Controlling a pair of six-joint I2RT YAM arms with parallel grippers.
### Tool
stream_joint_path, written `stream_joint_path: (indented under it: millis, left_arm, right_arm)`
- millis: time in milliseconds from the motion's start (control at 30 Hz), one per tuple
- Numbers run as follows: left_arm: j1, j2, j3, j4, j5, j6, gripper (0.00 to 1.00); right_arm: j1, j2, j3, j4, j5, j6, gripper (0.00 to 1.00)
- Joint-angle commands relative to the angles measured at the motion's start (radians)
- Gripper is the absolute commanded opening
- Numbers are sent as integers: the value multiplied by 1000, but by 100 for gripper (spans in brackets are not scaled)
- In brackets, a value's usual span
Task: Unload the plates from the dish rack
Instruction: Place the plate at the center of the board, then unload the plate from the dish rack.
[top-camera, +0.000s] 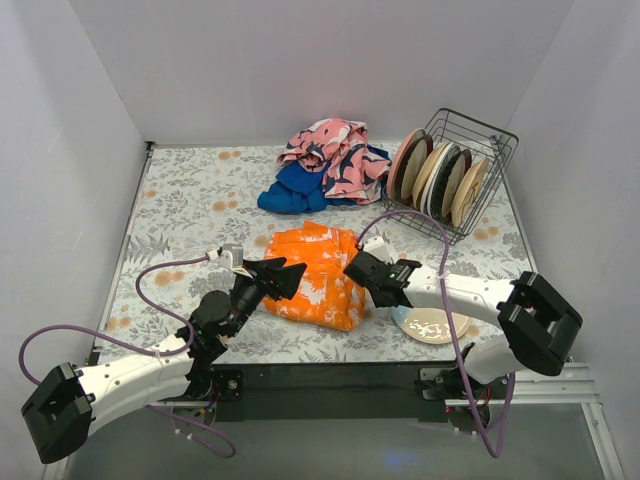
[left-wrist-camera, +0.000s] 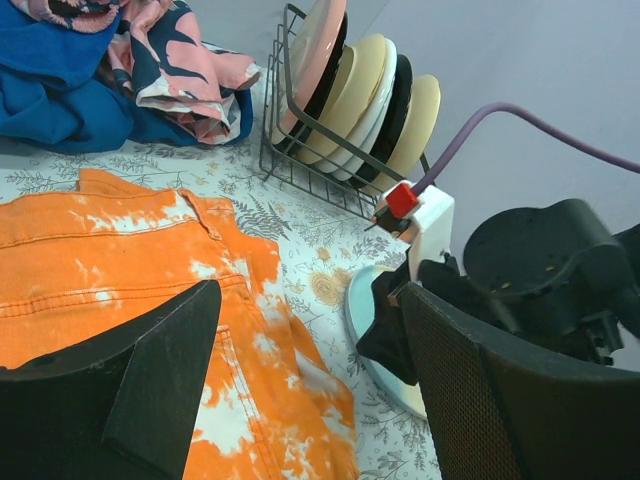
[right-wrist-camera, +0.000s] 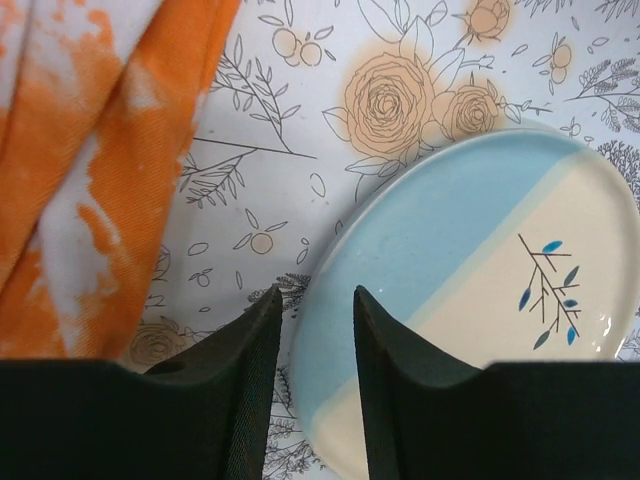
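White walls (top-camera: 300, 60) stand around a table (top-camera: 180, 200) with a flowery cover. The dish rack (top-camera: 480, 135) sits in the far right corner; the plates (top-camera: 440, 178) in it stand on edge, packed close, so their faces are mostly hidden and they are hard to count. A pink cloth (top-camera: 330, 150) and a blue cloth (top-camera: 290, 190) lie just beside the rack; an orange cloth (top-camera: 315, 270) lies in the middle. A blue-and-cream plate (right-wrist-camera: 480, 300) lies on the table near the front right; the right arm covers part of it from above. The right gripper (right-wrist-camera: 317, 300) hangs over its rim with a narrow gap; whether it touches the plate is hard to tell. The left gripper (left-wrist-camera: 310, 300) is spread wide over the orange cloth, holding nothing.
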Motion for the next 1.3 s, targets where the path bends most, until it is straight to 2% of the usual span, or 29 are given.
stream_joint_path:
  millis: [0,33,100,133,300,333,367,433,600,733,900,933,1000,1267]
  left_arm:
    - [-3,6,5,13,3,15,73]
    - [-5,10,6,13,4,15,73]
    - [-5,16,12,5,3,15,76]
    - [-5,22,16,4,0,15,77]
    - [-5,30,25,-7,7,12,80]
    - [-3,27,25,-6,13,11,80]
    - [-5,27,25,-4,30,11,80]
    - [-5,27,25,7,52,9,80]
    - [-5,44,32,21,107,14,80]
    - [-5,56,29,36,129,12,80]
    - [-3,65,34,47,158,8,79]
    - [-5,65,36,48,164,8,79]
    - [-5,67,34,50,165,6,78]
    - [-3,70,32,56,168,5,77]
  right_arm:
    - [-6,-99,54,13,-27,-33,42]
    - [-18,-113,62,11,-23,-36,44]
    - [-43,-153,92,11,-20,-50,55]
    - [-78,-165,104,11,-20,-53,64]
    - [-221,-249,176,27,-40,-96,68]
    - [-280,-259,198,45,-49,-103,84]
    - [-311,-278,210,57,-65,-119,92]
    - [-400,-291,250,73,-73,-136,96]
    - [-609,-289,318,136,-146,-137,96]
    - [-785,-246,370,156,-237,-133,86]
    - [-880,-170,430,174,-332,-137,72]
    - [-899,-161,433,179,-342,-134,65]
    - [-923,-128,437,194,-370,-137,61]
    - [-1009,-26,436,260,-497,-197,54]
